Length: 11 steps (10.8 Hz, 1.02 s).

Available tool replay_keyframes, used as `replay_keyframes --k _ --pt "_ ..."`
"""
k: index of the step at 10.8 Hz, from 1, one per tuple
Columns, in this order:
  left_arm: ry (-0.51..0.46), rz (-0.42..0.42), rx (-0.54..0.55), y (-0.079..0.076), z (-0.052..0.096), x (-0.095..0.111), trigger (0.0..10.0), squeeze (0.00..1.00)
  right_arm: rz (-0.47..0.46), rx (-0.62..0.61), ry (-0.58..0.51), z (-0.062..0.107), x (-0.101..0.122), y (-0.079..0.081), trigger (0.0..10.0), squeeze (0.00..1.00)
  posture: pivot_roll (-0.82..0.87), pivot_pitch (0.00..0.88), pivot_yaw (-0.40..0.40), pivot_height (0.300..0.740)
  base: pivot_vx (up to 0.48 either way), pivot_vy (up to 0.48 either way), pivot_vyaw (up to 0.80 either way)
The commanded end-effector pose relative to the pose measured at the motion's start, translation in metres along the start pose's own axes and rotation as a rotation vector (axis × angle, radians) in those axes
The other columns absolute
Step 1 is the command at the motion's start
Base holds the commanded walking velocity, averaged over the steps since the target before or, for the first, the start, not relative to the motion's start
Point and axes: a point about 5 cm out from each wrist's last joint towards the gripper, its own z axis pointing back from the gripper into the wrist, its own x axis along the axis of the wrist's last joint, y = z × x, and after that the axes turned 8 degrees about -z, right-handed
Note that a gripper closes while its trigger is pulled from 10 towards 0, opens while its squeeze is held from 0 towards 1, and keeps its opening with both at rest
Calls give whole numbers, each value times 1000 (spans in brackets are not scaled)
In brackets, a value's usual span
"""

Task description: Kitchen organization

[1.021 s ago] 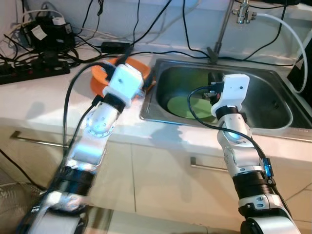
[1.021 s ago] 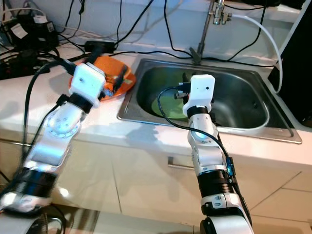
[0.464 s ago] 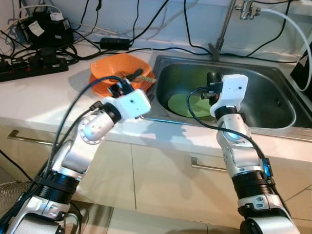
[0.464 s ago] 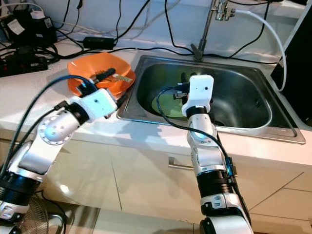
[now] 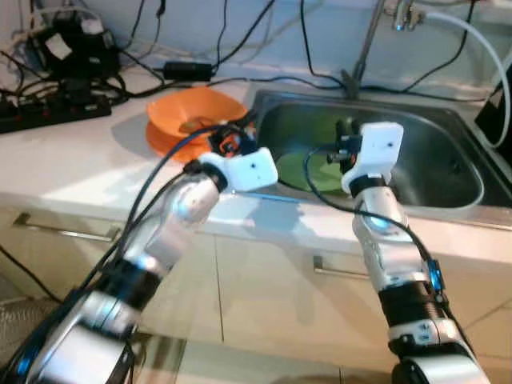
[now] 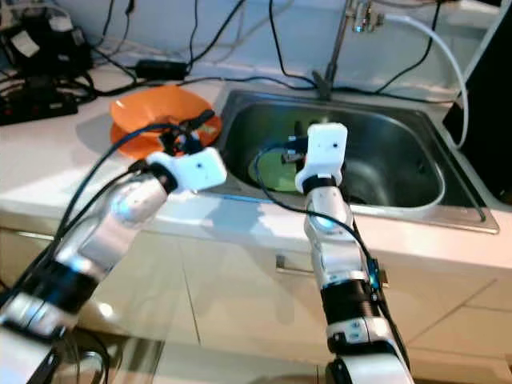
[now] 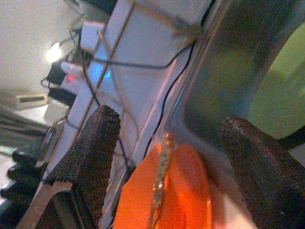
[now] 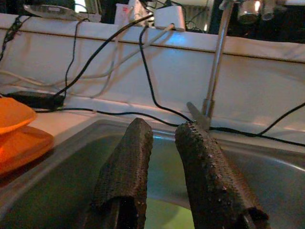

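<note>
Here a white counter [image 5: 72,160] holds a steel sink [image 5: 448,172]; left tool [image 7: 162,157] spread apart, right tool [image 8: 167,157] slightly parted.

We see a glossy orange plastic bowl [image 5: 192,110] on the white bench [image 5: 72,164], a lime-green round plate [image 5: 308,172] in the grey steel sink [image 5: 448,160], and black cables [image 5: 232,32].

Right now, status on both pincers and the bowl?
Left pincer open, facing orange bowl. Right pincer over sink, holding nothing. Utensil lies in bowl.

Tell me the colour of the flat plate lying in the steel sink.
Light green plate, clearest in the left eye view.
</note>
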Motion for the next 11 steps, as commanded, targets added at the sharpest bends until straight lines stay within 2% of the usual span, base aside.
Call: replay_keyframes --k 1,2,4,5,6,11 --pt "14 -31 12 2 -4 1 10000 0 3 -9 -4 -1 3 -3 10000 0 200 32 -15 740 0 0 0" --pt "49 -57 9 2 -13 -4 10000 0 5 -13 -5 -1 3 -4 10000 0 199 31 -13 740 0 0 0" --pt "91 -74 12 3 -19 -10 10000 0 4 -14 -6 -2 3 -3 10000 0 198 31 -11 740 0 0 0" --pt "95 -69 6 1 -22 -11 9333 0 4 -17 -8 -2 4 -3 10000 0 198 31 -10 740 0 0 0" --pt "90 -61 0 0 -23 -10 0 0 4 -20 -9 -2 4 -4 10000 0 198 31 -10 740 0 0 0" --pt "61 -48 12 -1 -26 -6 0 0 2 -27 -12 -3 4 -5 10000 0 197 28 -9 740 0 0 0"
